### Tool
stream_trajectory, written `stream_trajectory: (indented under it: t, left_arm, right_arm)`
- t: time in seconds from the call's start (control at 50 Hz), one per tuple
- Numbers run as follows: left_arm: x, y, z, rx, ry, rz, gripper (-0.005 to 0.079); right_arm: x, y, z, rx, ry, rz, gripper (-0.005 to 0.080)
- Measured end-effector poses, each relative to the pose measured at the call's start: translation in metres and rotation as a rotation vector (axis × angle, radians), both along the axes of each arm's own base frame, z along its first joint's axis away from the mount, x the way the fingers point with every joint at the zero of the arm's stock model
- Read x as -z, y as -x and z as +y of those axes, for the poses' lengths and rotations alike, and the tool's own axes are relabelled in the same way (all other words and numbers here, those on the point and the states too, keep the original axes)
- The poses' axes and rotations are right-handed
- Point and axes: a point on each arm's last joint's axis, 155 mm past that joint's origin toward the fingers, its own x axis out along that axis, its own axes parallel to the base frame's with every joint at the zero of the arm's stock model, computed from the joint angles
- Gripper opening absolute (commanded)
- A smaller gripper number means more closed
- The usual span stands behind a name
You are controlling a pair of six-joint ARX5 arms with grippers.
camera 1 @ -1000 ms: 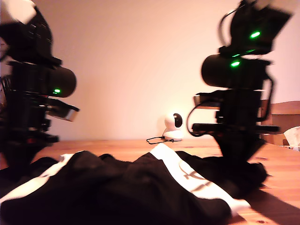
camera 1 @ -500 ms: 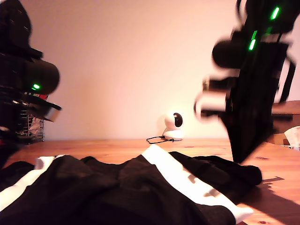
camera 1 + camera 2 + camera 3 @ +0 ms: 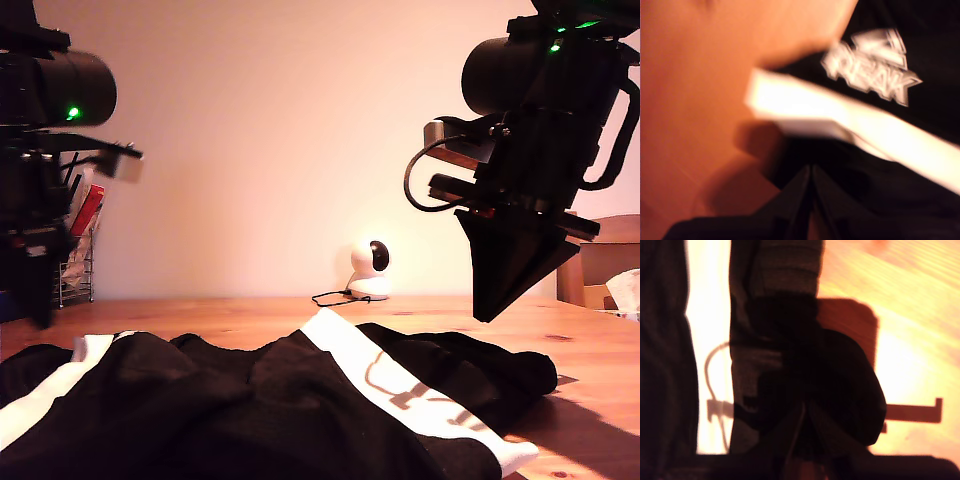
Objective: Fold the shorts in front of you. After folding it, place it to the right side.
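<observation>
The black shorts (image 3: 250,410) lie crumpled on the wooden table (image 3: 250,315), with two white hem bands (image 3: 400,385) running across them. My second gripper (image 3: 489,312) hangs shut above the shorts' end at the exterior view's right, holding nothing. Its wrist view shows the shut fingertips (image 3: 802,412) over a black fabric lump (image 3: 840,380). My first gripper (image 3: 38,310) is raised at the exterior view's left. In its blurred wrist view its jaws (image 3: 810,172) meet, empty, above a white band end (image 3: 805,107) and a white logo (image 3: 875,65).
A small white camera (image 3: 372,268) with a cable stands at the table's back. A wire rack (image 3: 75,255) with items is at the exterior view's left. Wooden furniture (image 3: 600,260) and something white (image 3: 625,290) sit at the exterior view's right.
Both arms have risen from the shorts. The second gripper came up off the fabric at the exterior view's right, and the shorts have settled lower on the table.
</observation>
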Motion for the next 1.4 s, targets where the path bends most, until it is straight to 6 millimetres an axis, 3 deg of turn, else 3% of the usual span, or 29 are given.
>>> stream_trajectory:
  t: [0.08,0.2,0.26,0.34,0.54,0.72,1.06,1.28,1.4]
  left_arm:
    - [-0.005,-0.013,-0.004,0.08,0.019,-0.049,0.0061]
    - [-0.016,-0.034,-0.008,0.125,0.1,-0.131,0.0393]
    - [-0.022,-0.045,-0.006,0.119,0.147,-0.174,0.0462]
    - [-0.028,-0.053,-0.004,0.113,0.196,-0.203,0.0465]
    - [-0.037,-0.048,-0.006,0.001,0.376,-0.135,0.0465]
    - [-0.044,-0.064,-0.005,-0.061,0.444,-0.116,0.0466]
    - [-0.03,-0.08,-0.001,-0.191,0.51,0.113,0.0465]
    - [-0.032,-0.088,-0.004,-0.228,0.529,0.224,0.0465]
    - [-0.019,-0.088,-0.004,-0.239,0.526,0.261,0.0465]
  right_arm:
    - [0.0,0.0,0.0,-0.011,0.002,-0.003,-0.0013]
    - [0.0,0.0,0.0,-0.015,0.002,-0.005,-0.0013]
    - [0.0,0.0,0.0,-0.015,0.0,-0.006,-0.0013]
    - [-0.001,-0.002,0.001,-0.016,-0.005,-0.013,-0.0013]
    - [-0.004,-0.005,0.007,-0.024,-0.032,-0.027,-0.0013]
    - [-0.007,-0.007,0.014,-0.036,-0.068,-0.038,-0.0013]
    - [-0.009,-0.011,0.015,-0.036,-0.074,-0.053,-0.0013]
    - [-0.011,-0.011,0.02,-0.045,-0.097,-0.055,-0.0013]
    - [-0.012,-0.013,0.021,-0.046,-0.104,-0.064,-0.0013]
